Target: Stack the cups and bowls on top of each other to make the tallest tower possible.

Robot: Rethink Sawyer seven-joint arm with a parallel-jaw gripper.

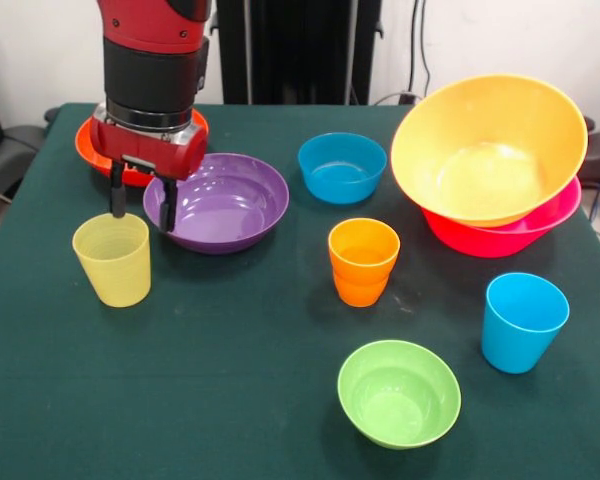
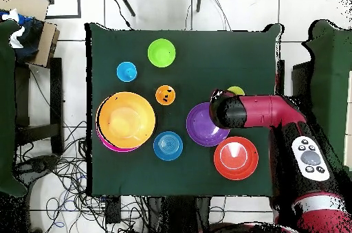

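My gripper is open and empty, low over the table. One finger hangs just behind the pale yellow ribbed cup; the other is at the near left rim of the purple bowl. In the overhead view my arm covers the gripper and part of that cup. The large orange bowl rests tilted in the hot pink bowl at the right. Standing apart are the orange cup, sky blue cup, blue bowl and lime green bowl. Behind my arm lies the red-orange bowl.
Everything stands on a dark green cloth table. In the overhead view the red-orange bowl lies nearest my base, the purple bowl beside it, and the orange bowl at the left. Cables cover the floor around the table.
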